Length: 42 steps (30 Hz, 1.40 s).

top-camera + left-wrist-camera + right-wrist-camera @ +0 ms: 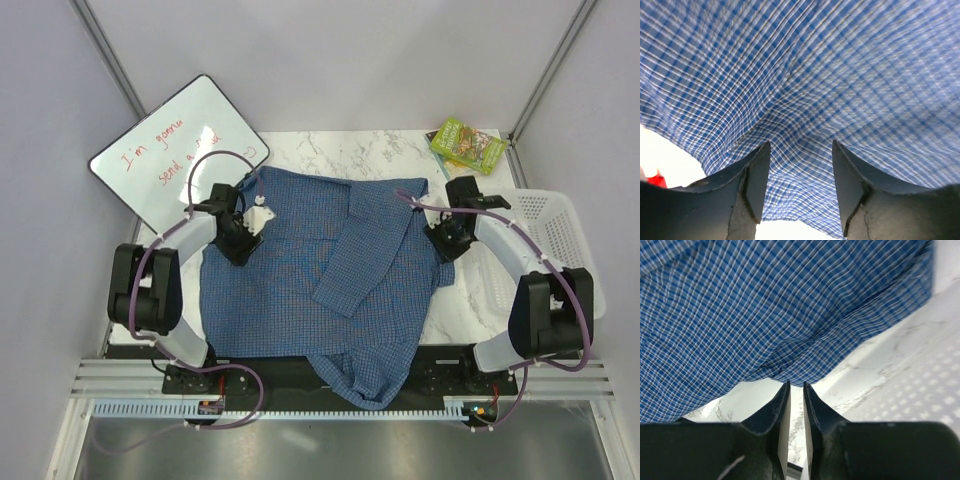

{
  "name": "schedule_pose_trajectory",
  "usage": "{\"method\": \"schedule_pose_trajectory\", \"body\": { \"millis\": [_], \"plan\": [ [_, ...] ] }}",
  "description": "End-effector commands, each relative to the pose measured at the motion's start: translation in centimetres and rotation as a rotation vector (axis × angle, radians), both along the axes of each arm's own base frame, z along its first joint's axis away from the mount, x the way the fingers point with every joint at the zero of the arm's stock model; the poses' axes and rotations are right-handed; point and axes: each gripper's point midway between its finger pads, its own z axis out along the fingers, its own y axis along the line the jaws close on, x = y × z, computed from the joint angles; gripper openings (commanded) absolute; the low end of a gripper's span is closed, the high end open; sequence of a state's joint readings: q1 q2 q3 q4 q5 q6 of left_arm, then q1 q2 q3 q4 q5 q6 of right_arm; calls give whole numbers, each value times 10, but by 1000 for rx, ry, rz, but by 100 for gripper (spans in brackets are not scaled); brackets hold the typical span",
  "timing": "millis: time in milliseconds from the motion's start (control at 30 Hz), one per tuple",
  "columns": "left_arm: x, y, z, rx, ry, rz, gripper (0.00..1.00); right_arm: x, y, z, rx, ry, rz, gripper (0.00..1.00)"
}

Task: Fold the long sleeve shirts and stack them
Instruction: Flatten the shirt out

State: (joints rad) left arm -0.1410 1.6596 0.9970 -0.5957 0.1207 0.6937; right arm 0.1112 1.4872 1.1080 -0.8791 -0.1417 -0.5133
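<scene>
Right gripper (794,384) has its jaws nearly pressed together, empty above the shirt's edge. Left gripper (800,145) stands wider, with cloth beyond its tips, and is holding nothing yet. Across the table (330,150), the blue checked shirt (270,290) lies spread out, its tail hanging over the near edge. One sleeve (370,250) is laid across the front. That's early going: the body isn't folded yet and nothing is stacked.
</scene>
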Motion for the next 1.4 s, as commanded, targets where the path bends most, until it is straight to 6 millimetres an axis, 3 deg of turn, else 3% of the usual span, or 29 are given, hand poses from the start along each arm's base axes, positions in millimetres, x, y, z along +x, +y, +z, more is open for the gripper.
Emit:
{"method": "schedule_pose_trajectory", "body": {
  "millis": [0, 100, 233, 433, 600, 667, 733, 800, 833, 867, 900, 933, 967, 1033, 1133, 1200, 1233, 1367],
  "plan": [
    [-11, -42, 49, -114, -59, -118, 62, -10, 7, -21, 4, 18, 34, 23],
    [-36, -63, 41, -111, -29, -163, 62, -9, 7, -40, -34, 28, 49, 21],
    [-52, -63, 15, -109, 55, -132, 60, -13, -2, -68, -101, 72, 78, 20],
    [-49, -26, -26, 26, 74, -93, 57, -7, -25, -81, -207, 78, 133, 19],
    [-24, 17, -44, 112, 81, 0, 53, 7, -36, -71, -231, 40, 160, 20],
    [-12, 18, -34, 110, 49, 3, 51, 14, -31, -63, -211, 19, 180, 20],
    [-9, 6, -6, 74, -8, -52, 54, 14, -23, -56, -170, 21, 200, 20],
    [-14, -36, 33, -64, -57, -180, 61, 8, -4, -37, -67, 28, 233, 23],
    [-30, -50, 67, -116, -97, -236, 63, 5, 4, -28, -23, 19, 250, 25],
    [-44, -81, 84, -174, -126, -345, 66, -1, 12, -16, 15, 24, 263, 26],
    [-54, -97, 101, -203, -159, -408, 69, -4, 27, 0, 85, -13, 286, 27],
    [-82, -122, 126, -253, -207, -532, 71, -7, 33, 10, 118, -27, 297, 28],
    [-96, -133, 133, -268, -222, -590, 74, -13, 40, 15, 153, -17, 291, 29],
    [-130, -149, 132, -287, -199, -702, 74, -23, 54, 23, 217, -15, 317, 29],
    [-210, -183, 117, -324, -99, -974, 74, -43, 67, 9, 240, 51, 335, 28],
    [-238, -198, 106, -332, -73, -1032, 74, -47, 72, 1, 249, 73, 339, 27],
    [-264, -207, 101, -329, -50, -1125, 74, -51, 73, -4, 258, 92, 344, 26],
    [-295, -232, 93, -327, -70, -1262, 72, -60, 78, -8, 286, 133, 358, 24]
  ]
}}
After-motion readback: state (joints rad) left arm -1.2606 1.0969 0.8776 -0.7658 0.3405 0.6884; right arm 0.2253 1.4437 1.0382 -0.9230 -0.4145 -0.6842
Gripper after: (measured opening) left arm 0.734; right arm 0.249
